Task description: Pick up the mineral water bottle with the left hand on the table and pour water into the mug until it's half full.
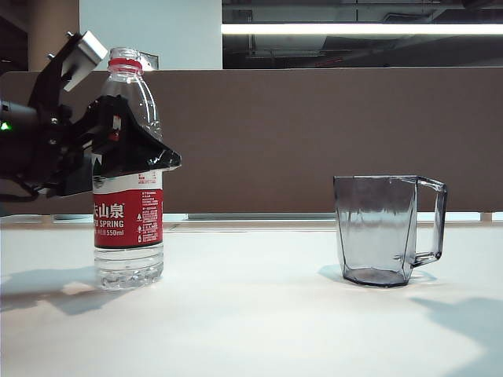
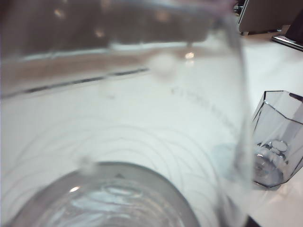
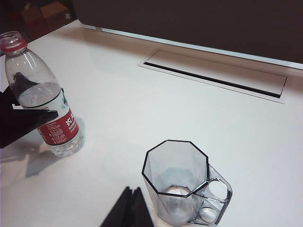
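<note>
My left gripper (image 1: 130,149) spread wide, fingers either side of bottle (image 1: 128,169) at its upper body; contact unclear. Bottle upright on counter (image 1: 259,314). Mug (image 1: 383,229) well right of bottle, bare counter between. Right gripper (image 3: 129,208) near mug, fingers together.

Between the left gripper's (image 1: 130,153) open matt black fingers, the bottle (image 1: 128,228) is clear ribbed plastic with a glossy label. Well apart, the mug (image 1: 381,228) is smoky, glossy, faceted; table (image 1: 259,314) smooth white.
</note>
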### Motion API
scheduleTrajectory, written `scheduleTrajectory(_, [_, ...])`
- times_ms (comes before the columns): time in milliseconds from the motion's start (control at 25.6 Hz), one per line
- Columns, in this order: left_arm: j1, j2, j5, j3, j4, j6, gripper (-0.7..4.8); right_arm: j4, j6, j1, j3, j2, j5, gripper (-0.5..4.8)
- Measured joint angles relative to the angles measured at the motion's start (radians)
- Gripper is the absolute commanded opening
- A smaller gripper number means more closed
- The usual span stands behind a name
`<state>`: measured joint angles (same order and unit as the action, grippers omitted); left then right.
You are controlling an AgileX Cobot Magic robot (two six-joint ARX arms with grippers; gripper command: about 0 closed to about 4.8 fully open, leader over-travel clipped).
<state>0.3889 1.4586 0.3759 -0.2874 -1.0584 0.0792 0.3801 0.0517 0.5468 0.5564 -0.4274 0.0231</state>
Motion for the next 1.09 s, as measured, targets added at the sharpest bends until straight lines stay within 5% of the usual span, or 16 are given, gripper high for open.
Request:
scheduleTrajectory(978, [0.000, 0.116, 0.000, -0.001, -0.113, -0.015, 4.76, 0.000, 0.000, 0.000, 0.000, 0.000, 0.000, -0.02])
scheduleTrajectory(1056, [0.000, 0.116, 0.000, -0.001, -0.112, -0.015, 2.70, 0.000, 0.000, 0.000, 0.000, 0.000, 0.000, -0.02])
scheduleTrajectory(1095, [0.000, 0.116, -0.001, -0.001, -0.113, -0.018, 2.52, 0.000, 0.000, 0.000, 0.000, 0.000, 0.000, -0.02])
